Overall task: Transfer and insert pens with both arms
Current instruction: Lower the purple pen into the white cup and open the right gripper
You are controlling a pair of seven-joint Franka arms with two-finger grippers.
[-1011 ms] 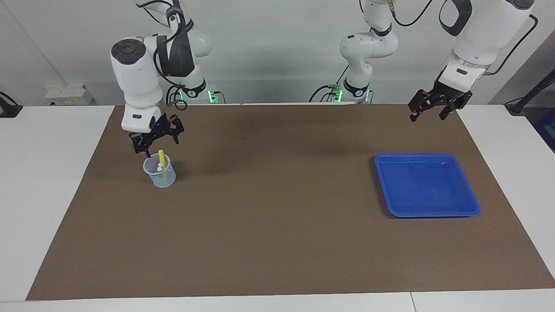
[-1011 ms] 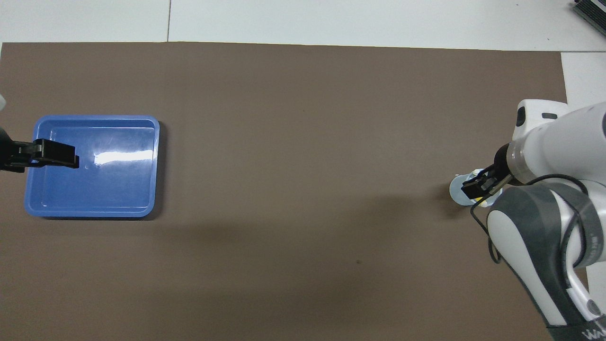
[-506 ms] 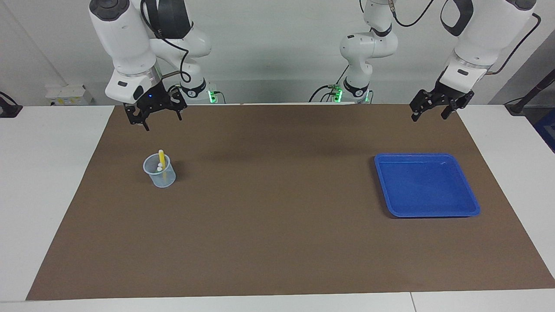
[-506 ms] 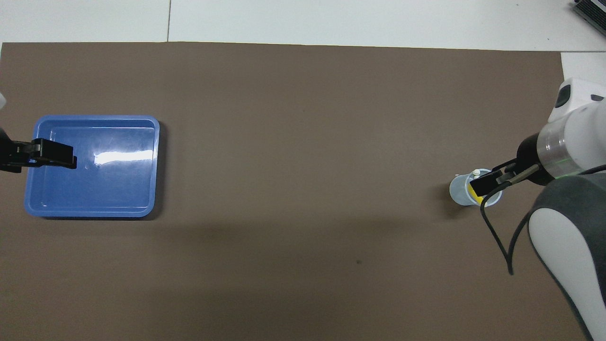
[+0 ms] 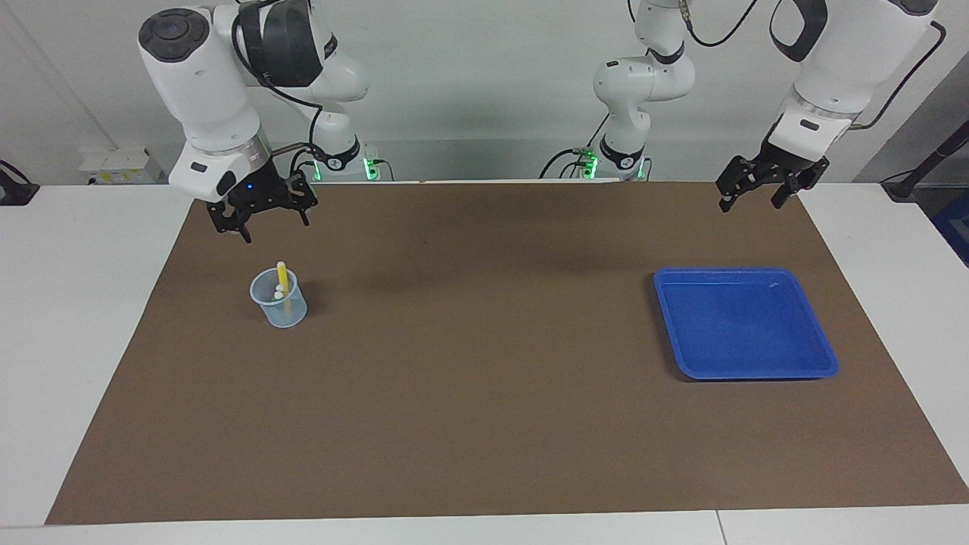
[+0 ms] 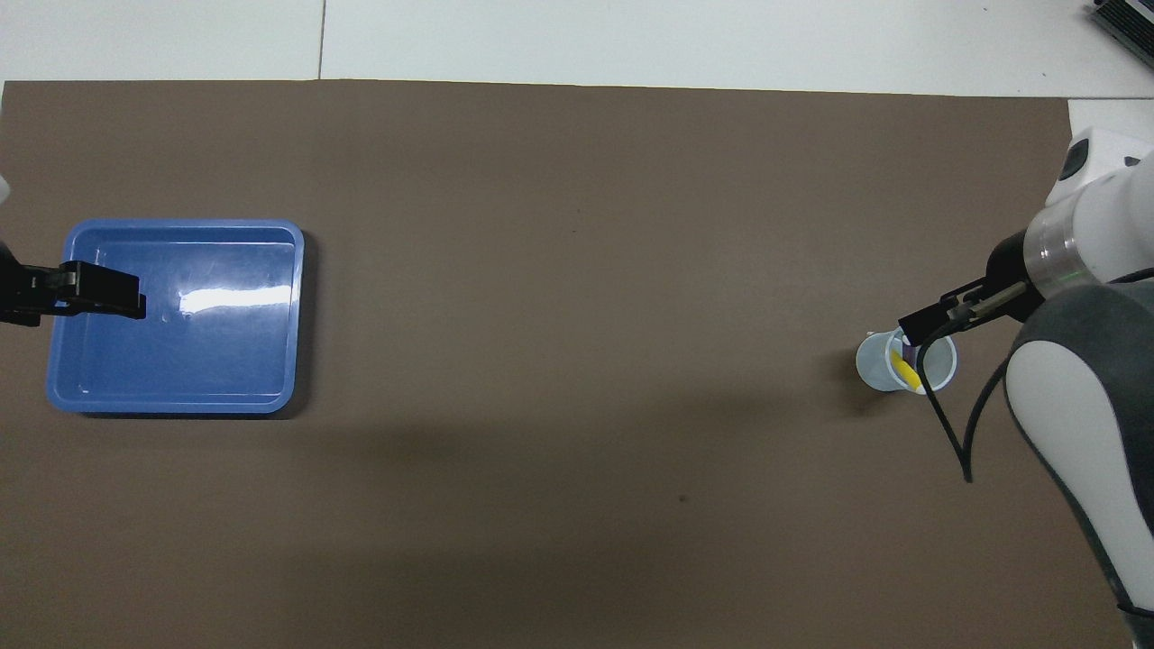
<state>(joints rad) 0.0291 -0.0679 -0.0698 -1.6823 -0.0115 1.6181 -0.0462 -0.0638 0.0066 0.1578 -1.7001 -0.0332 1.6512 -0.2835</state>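
The blue tray (image 5: 746, 324) is bare, and the pens (image 5: 281, 281) stand in the clear cup (image 5: 279, 299) toward the right arm's end of the mat; the yellow one is plain, a purple one just shows from overhead, so the inserting looks finished. The right gripper (image 5: 261, 216) hangs empty, fingers spread, above the mat beside the cup, on the robots' side. The left gripper (image 5: 761, 189), also spread and empty, waits well apart from the cup, above the tray's end of the mat.

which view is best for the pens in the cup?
Facing view: the yellow pen stands clear in the cup, pale caps beside it. Overhead looks down the cup, with the right gripper covering part of its rim.
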